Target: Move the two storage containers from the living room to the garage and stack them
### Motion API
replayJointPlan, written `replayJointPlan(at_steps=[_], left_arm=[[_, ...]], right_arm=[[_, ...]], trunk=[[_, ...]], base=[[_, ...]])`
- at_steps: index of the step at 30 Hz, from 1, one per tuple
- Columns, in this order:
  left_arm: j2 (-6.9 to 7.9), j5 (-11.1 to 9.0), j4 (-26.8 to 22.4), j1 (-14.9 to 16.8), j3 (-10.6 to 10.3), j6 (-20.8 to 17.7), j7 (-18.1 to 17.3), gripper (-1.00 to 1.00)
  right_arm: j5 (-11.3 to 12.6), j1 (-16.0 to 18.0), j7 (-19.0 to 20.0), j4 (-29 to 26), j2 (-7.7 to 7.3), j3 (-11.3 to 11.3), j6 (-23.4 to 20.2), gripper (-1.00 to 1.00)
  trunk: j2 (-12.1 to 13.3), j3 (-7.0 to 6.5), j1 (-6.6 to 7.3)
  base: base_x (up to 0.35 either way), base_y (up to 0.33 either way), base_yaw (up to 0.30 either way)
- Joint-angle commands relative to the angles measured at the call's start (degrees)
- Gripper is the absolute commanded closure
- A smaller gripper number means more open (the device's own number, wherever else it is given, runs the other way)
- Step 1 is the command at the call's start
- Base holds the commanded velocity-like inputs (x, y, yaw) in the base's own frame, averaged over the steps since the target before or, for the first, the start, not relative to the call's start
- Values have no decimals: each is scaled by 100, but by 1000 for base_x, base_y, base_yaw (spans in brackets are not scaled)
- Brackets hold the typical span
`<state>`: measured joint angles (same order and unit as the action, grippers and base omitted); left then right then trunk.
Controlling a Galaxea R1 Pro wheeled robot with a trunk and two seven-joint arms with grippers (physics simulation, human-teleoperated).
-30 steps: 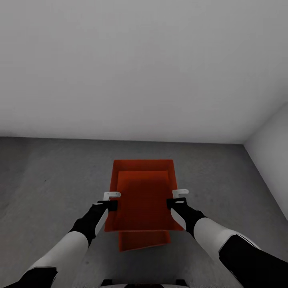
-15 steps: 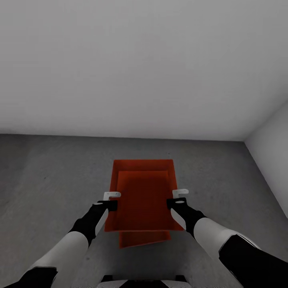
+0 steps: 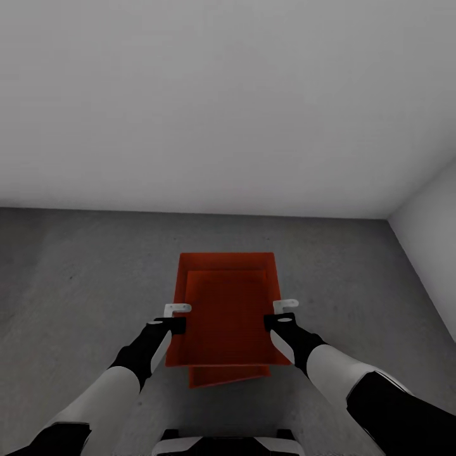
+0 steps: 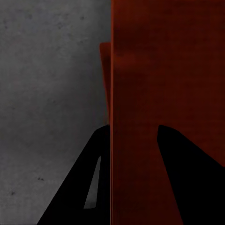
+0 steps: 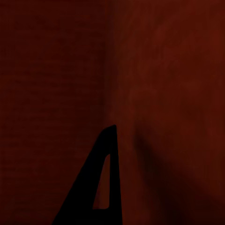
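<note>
I hold one orange-red storage container (image 3: 228,310) level above the garage floor (image 3: 76,272), its open top facing up. My left gripper (image 3: 176,318) is shut on its left side wall and my right gripper (image 3: 278,315) is shut on its right side wall. The second storage container (image 3: 228,375) lies on the floor directly beneath; only its near end pokes out. In the left wrist view the wall (image 4: 168,70) runs between my two dark fingers (image 4: 89,187), with the lower bin's edge (image 4: 105,79) beyond. In the right wrist view one finger (image 5: 101,187) lies against the red wall (image 5: 56,70).
A plain white-grey wall (image 3: 228,95) stands a short way beyond the bins, and a second wall (image 3: 430,221) meets it in a corner at the right. Dark concrete spreads to the left and right of the bins. My base (image 3: 221,443) shows at the bottom edge.
The whole picture has shifted, so the camera moved: the wall's foot sits higher and more of my base shows. Less of the lower bin pokes out from under the held one.
</note>
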<state>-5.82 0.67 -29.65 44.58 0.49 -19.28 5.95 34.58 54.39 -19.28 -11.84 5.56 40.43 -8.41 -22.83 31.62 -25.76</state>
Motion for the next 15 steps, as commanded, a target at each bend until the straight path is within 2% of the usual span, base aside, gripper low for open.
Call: replayJointPlan(at_steps=[1, 15], left_arm=[[2, -164, 112, -2, -67, -58, 47, 100], [2, -164, 114, -2, -67, -58, 47, 100]], right_arm=[[-180, 10, -111, -20, -152, -105, 67, 100], [-180, 10, -111, -20, -152, -105, 67, 100]], trunk=[[-10, 16, -3], [-10, 84, -3]], base=[[0, 0, 0], [0, 0, 0]])
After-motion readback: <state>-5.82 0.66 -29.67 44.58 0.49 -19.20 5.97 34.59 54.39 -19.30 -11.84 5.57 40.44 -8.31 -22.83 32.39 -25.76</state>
